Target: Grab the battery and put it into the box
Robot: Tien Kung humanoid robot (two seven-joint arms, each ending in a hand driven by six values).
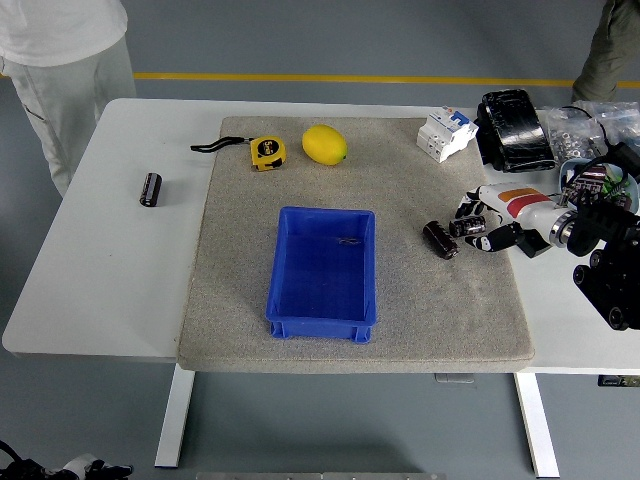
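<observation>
A dark cylindrical battery (463, 227) lies on the grey mat (240, 290) at the right. My right hand (476, 226) comes in from the right edge, and its fingers (470, 209) are curled around this battery from above and below. A second battery (440, 240) lies just left of it, close to the hand. A third battery (150, 189) lies on the bare white table (90, 290) at the far left. The blue box (287, 318) stands in the middle of the mat, to the left of my hand. My left arm is just in view at the bottom left.
A yellow tape measure (266, 152) and a lemon (324, 144) lie at the back of the mat. A white breaker (445, 133), a black pack (515, 130) and bags of parts (590, 125) crowd the back right. A person (60, 50) stands at the far left.
</observation>
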